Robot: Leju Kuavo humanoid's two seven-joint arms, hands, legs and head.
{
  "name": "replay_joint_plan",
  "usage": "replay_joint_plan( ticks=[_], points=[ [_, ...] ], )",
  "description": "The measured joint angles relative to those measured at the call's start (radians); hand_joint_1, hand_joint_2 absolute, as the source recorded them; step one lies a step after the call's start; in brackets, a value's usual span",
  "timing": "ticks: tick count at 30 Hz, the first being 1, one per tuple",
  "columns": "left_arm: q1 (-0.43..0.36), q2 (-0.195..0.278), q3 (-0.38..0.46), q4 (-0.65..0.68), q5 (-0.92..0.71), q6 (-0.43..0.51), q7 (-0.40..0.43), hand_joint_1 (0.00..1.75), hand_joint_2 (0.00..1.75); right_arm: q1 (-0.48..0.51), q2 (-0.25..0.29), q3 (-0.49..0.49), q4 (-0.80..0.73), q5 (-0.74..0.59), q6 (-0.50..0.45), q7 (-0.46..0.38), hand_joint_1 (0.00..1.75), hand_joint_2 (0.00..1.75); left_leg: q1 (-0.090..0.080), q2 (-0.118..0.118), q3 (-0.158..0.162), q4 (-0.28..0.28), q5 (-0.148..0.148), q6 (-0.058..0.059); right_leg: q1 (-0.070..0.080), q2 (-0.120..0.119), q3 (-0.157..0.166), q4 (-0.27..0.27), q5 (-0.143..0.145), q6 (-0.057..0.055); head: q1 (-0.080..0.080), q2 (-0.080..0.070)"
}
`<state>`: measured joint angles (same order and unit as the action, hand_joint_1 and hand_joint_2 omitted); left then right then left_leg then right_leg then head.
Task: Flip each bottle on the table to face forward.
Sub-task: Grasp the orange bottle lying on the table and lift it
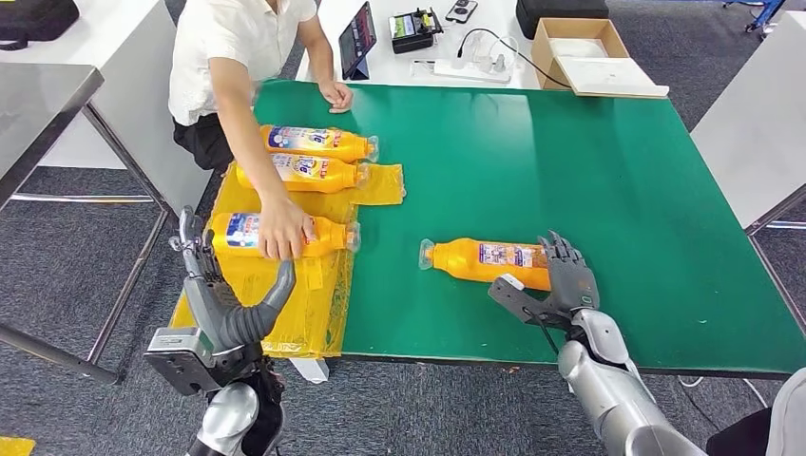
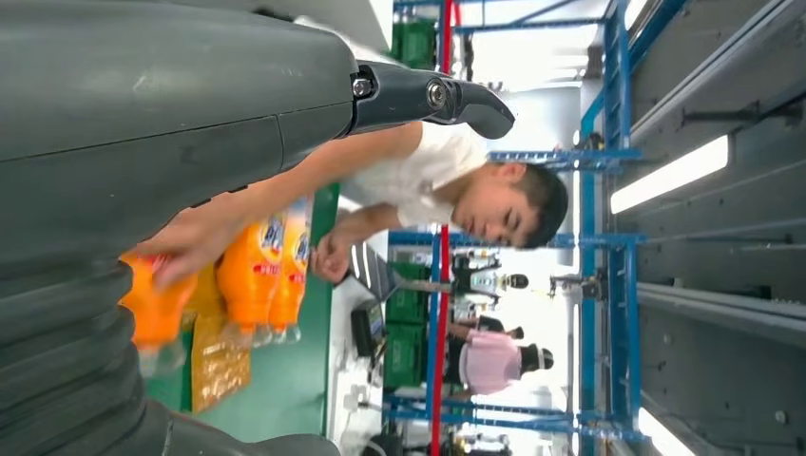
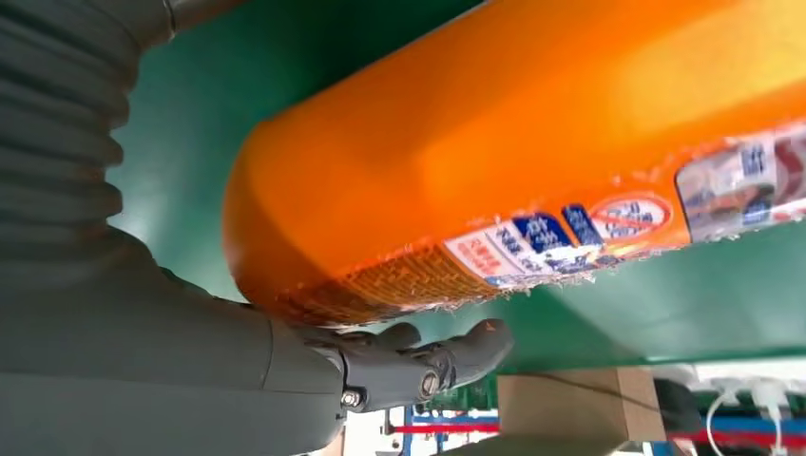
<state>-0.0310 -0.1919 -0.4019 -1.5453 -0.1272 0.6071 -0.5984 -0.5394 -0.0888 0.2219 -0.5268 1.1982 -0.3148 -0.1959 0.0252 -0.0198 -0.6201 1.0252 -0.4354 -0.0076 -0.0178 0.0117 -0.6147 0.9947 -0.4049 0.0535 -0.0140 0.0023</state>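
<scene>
An orange bottle (image 1: 480, 261) (image 3: 532, 133) lies on its side on the green table (image 1: 570, 161), cap to the left, a small-print label showing. My right hand (image 1: 563, 280) (image 3: 143, 332) cups its base end, fingers spread over the top and the thumb (image 3: 428, 356) along the near side, not closed on it. Three more orange bottles (image 1: 318, 142) (image 1: 304, 172) (image 1: 238, 231) lie on yellow bags (image 1: 314, 304) at the left with blue labels up. A person's hand (image 1: 283, 233) rests on the nearest one. My left hand (image 1: 223, 294) (image 2: 190, 114) stands upright at the table's front-left corner, holding nothing.
The person leans over the table's far-left side with the other hand (image 1: 335, 95) on the green top. Behind stands a white table with a tablet (image 1: 357, 40), a power strip (image 1: 470, 68) and a cardboard box (image 1: 580, 52). Grey tables flank both sides.
</scene>
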Motion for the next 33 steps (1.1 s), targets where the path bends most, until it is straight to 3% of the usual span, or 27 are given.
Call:
replay_joint_plan(
  ticks=[4,5,8,9,21,26,28,33],
  points=[
    [-0.019,0.000,-0.012,0.014,0.026,-0.034,0.012,0.00,1.75,-0.056,0.000,0.031,0.046,-0.003,0.090,0.024,0.00,1.75,0.000,0.002,0.002,0.000,0.000,0.000,0.000,0.001,0.001,0.000,0.000,0.000,0.000,0.000],
    [-0.025,0.000,-0.016,0.018,0.030,-0.043,0.016,0.00,1.75,-0.063,0.001,0.035,0.054,-0.010,0.091,0.021,0.34,1.75,0.000,0.002,0.002,0.000,0.000,0.000,0.000,0.001,0.002,0.000,0.000,0.000,0.000,0.000],
    [-0.045,0.000,-0.033,0.030,0.037,-0.067,0.029,0.00,1.75,-0.076,0.008,0.043,0.077,-0.031,0.094,0.004,1.64,1.75,0.000,0.001,0.002,0.000,0.000,0.000,0.000,0.001,0.002,0.000,0.001,0.001,0.000,0.000],
    [-0.051,0.000,-0.039,0.034,0.040,-0.074,0.034,0.00,1.75,-0.079,0.011,0.045,0.084,-0.035,0.100,0.001,1.75,1.75,0.000,0.002,0.003,0.000,0.000,0.000,0.000,0.001,0.002,0.000,0.001,0.001,0.000,0.000],
    [-0.092,0.008,-0.078,0.074,0.117,-0.194,0.121,0.00,1.75,-0.137,-0.006,0.111,0.142,-0.005,0.264,0.067,1.75,1.75,0.000,0.006,0.013,0.000,-0.001,0.000,0.000,0.004,0.009,-0.001,0.001,0.000,0.000,0.000],
    [-0.096,0.009,-0.080,0.090,0.129,-0.215,0.124,0.00,1.75,-0.142,-0.016,0.122,0.149,-0.030,0.278,0.053,1.75,1.75,0.000,0.005,0.016,0.000,-0.001,0.000,0.000,0.004,0.013,-0.001,0.001,0.000,0.000,0.000],
    [-0.097,0.009,-0.081,0.095,0.136,-0.229,0.126,0.00,1.75,-0.140,-0.017,0.115,0.150,-0.101,0.302,-0.011,1.75,1.75,0.000,0.005,0.016,0.000,-0.001,0.000,0.000,0.004,0.013,-0.001,0.001,0.000,0.000,0.000],
    [-0.094,0.008,-0.081,0.102,0.191,-0.243,0.142,0.00,1.75,-0.093,-0.002,0.015,0.137,-0.390,0.346,-0.270,1.75,1.75,0.000,0.006,0.017,0.000,-0.002,0.000,0.001,0.004,0.015,-0.001,0.001,0.000,0.000,0.000]
  ],
)
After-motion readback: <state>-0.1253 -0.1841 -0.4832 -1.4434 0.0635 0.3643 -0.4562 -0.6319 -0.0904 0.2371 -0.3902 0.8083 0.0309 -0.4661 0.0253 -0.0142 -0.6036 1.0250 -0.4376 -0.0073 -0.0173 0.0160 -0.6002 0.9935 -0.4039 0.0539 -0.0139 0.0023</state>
